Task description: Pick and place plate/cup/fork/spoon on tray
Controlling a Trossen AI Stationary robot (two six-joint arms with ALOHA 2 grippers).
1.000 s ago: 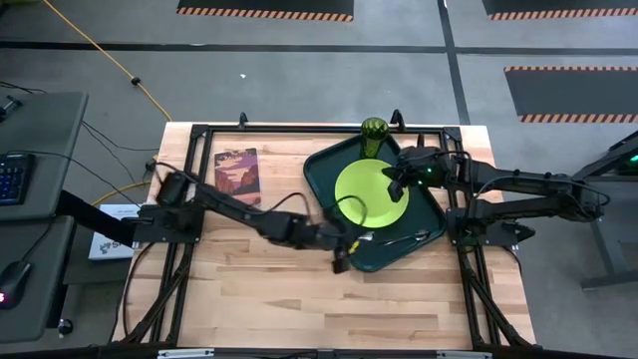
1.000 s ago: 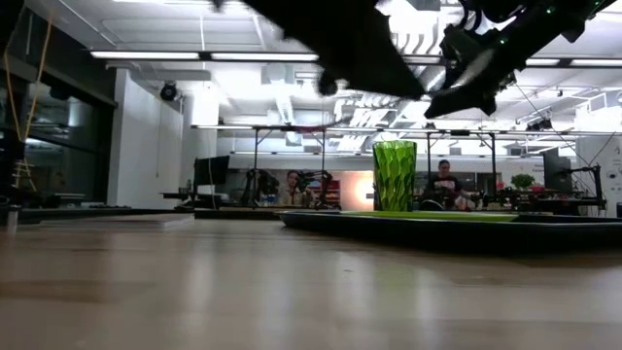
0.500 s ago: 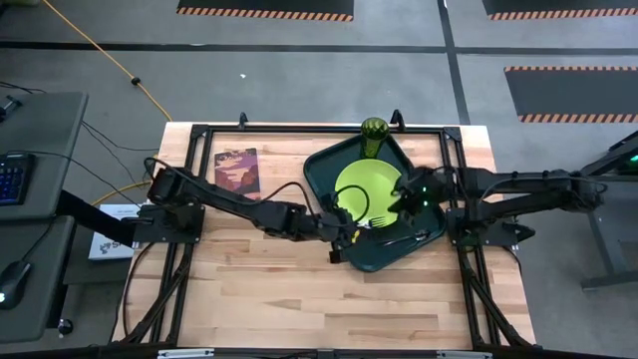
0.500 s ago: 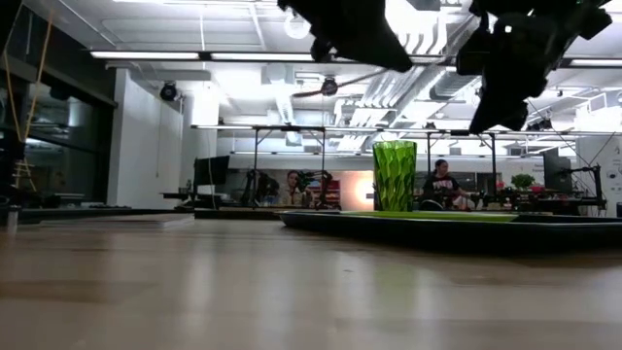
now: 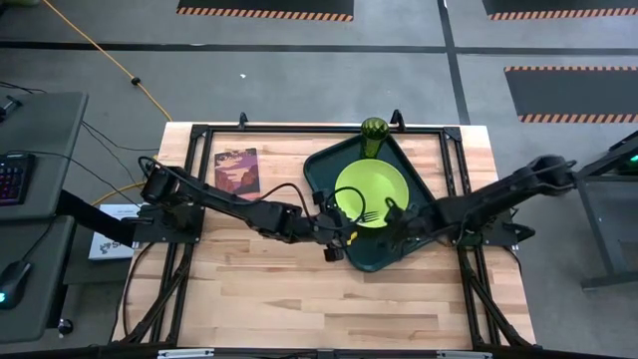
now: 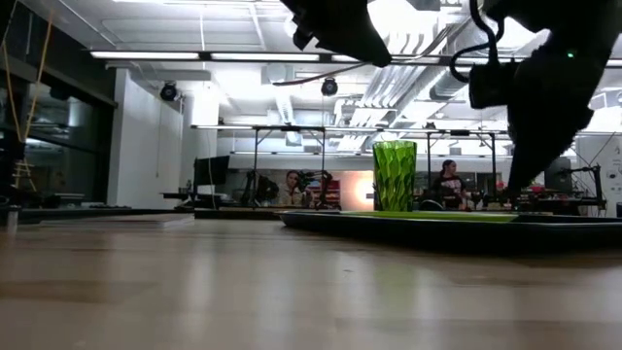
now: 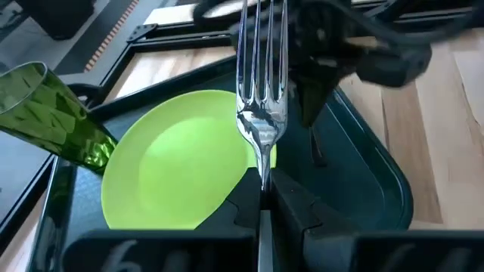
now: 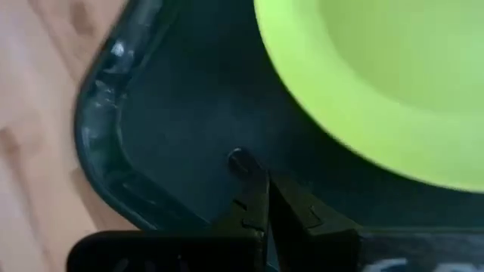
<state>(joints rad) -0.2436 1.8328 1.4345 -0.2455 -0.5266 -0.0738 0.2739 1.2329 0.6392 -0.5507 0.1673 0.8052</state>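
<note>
The dark-green tray (image 5: 321,172) lies on the table's right half and carries the lime-green plate (image 5: 367,183). The green cup (image 5: 374,134) stands upright at the tray's far corner. My left gripper (image 5: 344,233), at the tray's near-left rim, is shut on the fork (image 7: 262,91). The silver tines reach out over the plate's near edge. My right gripper (image 8: 261,189) is shut and points steeply down at the tray floor, near the tray's near corner. A small dark round tip (image 8: 240,161), possibly the spoon's, lies just ahead of its fingertips. My left gripper pinches the fork's thin neck (image 7: 262,180), just behind the tines, between its two fingers. The fork runs on along the fingers and the tines point away toward the plate. The fork is lifted clear of plate and tray. Its handle is partly hidden by the gripper. My right gripper's shut fingertips stand close to the tray floor (image 8: 189,143). Whether they touch it or the dark tip, I cannot tell.
A maroon picture book (image 5: 236,170) lies on the wood at the far left. Bare table spreads along the near edge (image 5: 299,299). The black frame rails (image 5: 199,135) border the table. People sit in the room beyond (image 6: 445,183).
My right gripper has swung from above the plate's far right side toward the table's near edge and down to the tray's near part, tipping more steeply downward. My left gripper has risen a little with the fork, and the tines now hang over the plate's near edge.
</note>
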